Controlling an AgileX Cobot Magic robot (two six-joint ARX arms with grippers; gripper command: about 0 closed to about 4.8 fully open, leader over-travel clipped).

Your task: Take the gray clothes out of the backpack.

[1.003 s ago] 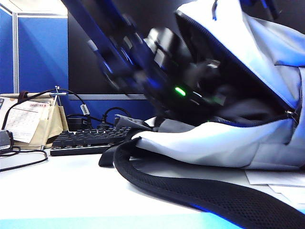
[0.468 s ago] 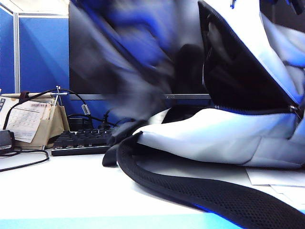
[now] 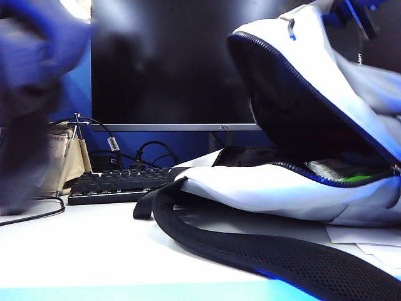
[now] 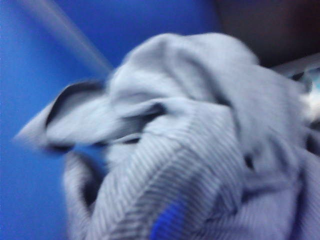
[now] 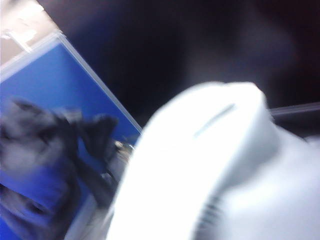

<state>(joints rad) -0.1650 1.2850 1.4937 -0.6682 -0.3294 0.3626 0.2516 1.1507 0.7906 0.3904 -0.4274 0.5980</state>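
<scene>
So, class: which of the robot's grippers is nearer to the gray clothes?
Left. The gray clothes fill the left wrist view, right at the unseen left gripper. The right gripper, partly visible in the exterior view, is at the backpack, far from them.

the exterior view is mixed: the desk (image 3: 75, 251) is blown out to near white, with a cyan band along its bottom edge, while the monitor (image 3: 169, 63) behind is a flat dark block with only faint reflection. a strong blue cast tints everything. at far left a large blue-gray motion smear (image 3: 28, 100) hides all detail. the backpack (image 3: 263, 188) is sharp, its open mouth in deep shadow. the left wrist view is soft, the gray clothes (image 4: 200, 150) slightly blurred. the right wrist view is heavily blurred, the pale fabric overexposed.
</scene>
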